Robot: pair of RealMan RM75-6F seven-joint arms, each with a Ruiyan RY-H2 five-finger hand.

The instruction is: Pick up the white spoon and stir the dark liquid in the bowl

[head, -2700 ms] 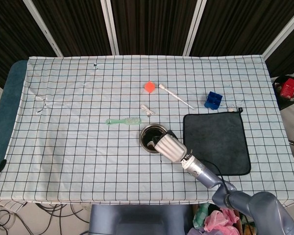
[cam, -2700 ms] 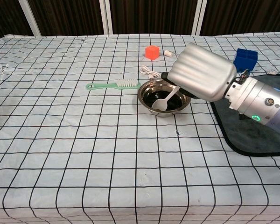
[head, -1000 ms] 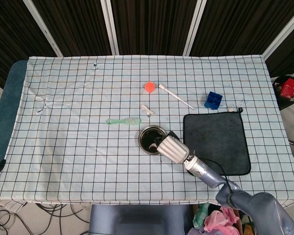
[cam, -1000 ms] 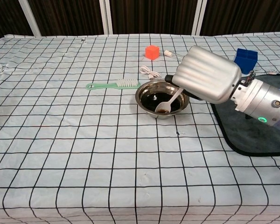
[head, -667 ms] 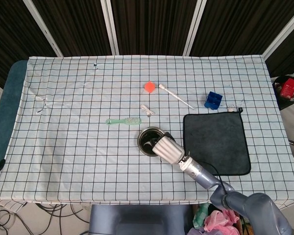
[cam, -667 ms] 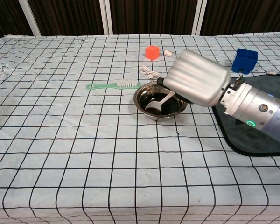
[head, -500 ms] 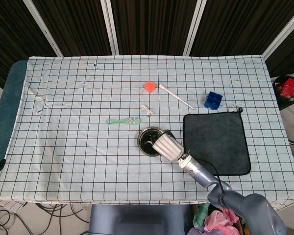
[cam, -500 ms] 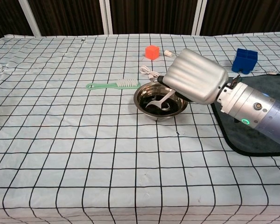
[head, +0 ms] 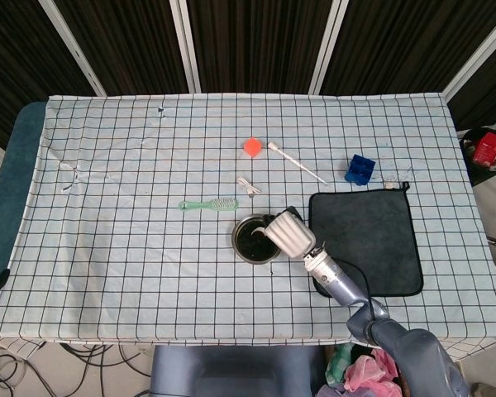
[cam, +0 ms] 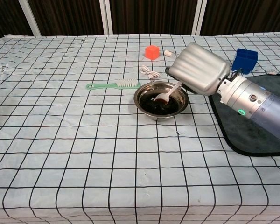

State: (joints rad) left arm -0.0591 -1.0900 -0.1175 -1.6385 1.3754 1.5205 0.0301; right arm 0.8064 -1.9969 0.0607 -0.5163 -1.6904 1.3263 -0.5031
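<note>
A metal bowl [cam: 143, 107] [head: 240, 248] of dark liquid stands near the table's middle. My right hand [cam: 198, 74] [head: 290, 233] hovers over the bowl's right rim and holds the white spoon [cam: 165, 95] by its handle. The spoon's head dips into the dark liquid [cam: 154, 106] near the bowl's centre. The silver back of the hand hides the fingers and the grip on the handle. My left hand just shows at the left edge of the head view.
A green brush [cam: 113, 84] lies just left of the bowl, a white cable [cam: 150, 72] and an orange cube [cam: 151, 51] behind it. A dark cloth [head: 364, 240] lies to the right, with a blue block [cam: 245, 59] and a white stick [head: 297, 162] beyond.
My right hand has moved a little forward over the bowl's rim. The spoon's head has moved from the bowl's left side toward its centre.
</note>
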